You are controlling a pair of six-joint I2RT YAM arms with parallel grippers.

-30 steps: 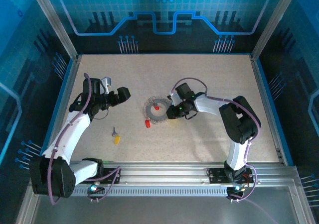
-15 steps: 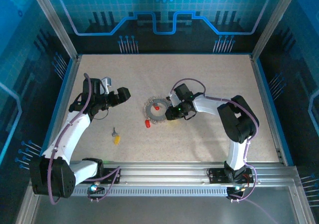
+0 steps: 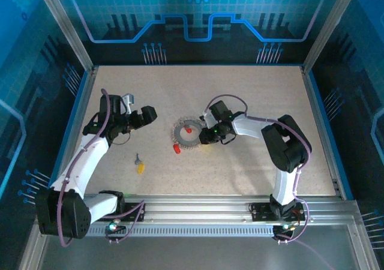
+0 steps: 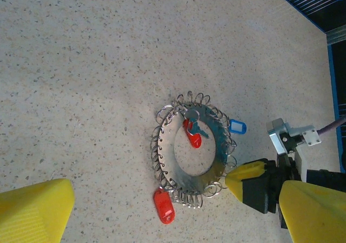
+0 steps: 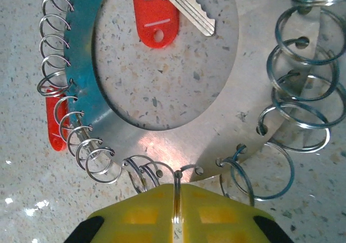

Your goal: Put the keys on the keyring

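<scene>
My right hand (image 5: 175,200) is pinched shut on one loop (image 5: 177,179) of the keyring (image 5: 254,92), mid-surface on its side toward the right edge, so I judge my wide-open, empty left hand (image 3: 147,114) must next fetch the yellow key (image 3: 140,167) lying toward the near-left corner.

The left arm (image 3: 86,159) and right arm (image 3: 249,125) had white shells between bulky black joints. Thin purple cables (image 3: 103,111) looped along each. The fingers (image 4: 35,210) were yellow plastic, finely ribbed, on black mounts.
</scene>
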